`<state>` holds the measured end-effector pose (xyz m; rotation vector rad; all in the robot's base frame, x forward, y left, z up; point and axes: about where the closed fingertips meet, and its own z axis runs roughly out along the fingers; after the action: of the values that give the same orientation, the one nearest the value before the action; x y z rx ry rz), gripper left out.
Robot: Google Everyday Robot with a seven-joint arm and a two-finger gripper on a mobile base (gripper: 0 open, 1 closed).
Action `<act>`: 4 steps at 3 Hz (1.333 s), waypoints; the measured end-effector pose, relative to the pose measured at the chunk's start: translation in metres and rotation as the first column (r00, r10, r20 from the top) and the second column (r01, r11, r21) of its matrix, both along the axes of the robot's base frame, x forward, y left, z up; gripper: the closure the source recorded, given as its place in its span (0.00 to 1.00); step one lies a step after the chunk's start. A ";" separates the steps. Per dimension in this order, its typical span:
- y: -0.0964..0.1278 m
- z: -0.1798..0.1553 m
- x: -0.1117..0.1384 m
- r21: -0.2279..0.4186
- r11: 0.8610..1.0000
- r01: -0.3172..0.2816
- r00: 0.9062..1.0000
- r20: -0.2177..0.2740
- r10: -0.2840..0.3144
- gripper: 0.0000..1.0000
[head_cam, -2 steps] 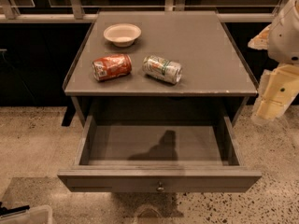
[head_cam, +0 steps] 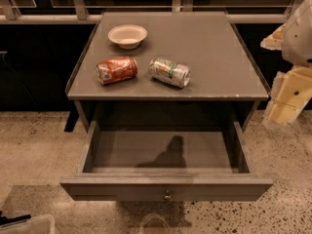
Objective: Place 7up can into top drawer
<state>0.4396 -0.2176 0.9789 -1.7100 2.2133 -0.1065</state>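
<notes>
The 7up can [head_cam: 169,72], silvery with green markings and dented, lies on its side on the grey cabinet top [head_cam: 214,57], right of centre. The top drawer [head_cam: 165,189] is pulled wide open below it, and its grey inside shows only a shadow. My gripper [head_cam: 285,99] hangs at the right edge of the camera view, beside the cabinet's right side, well above its top edge. It is well to the right of the can and holds nothing that I can see.
An orange-red can [head_cam: 117,69] lies on its side left of the 7up can. A small white bowl [head_cam: 127,35] stands behind it. A railing and dark glass run behind the cabinet. A pale bin corner [head_cam: 29,225] shows at the bottom left on the speckled floor.
</notes>
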 end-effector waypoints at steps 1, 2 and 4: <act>-0.009 0.000 0.017 0.029 1.000 0.005 0.997 0.071 -0.007 0.00; -0.023 -0.005 0.049 0.081 0.997 0.016 0.984 0.178 -0.031 0.00; -0.039 -0.002 0.095 0.179 0.980 0.087 0.938 0.317 -0.141 0.00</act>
<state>0.5345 -0.2569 0.9771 -1.3646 2.0108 -0.2171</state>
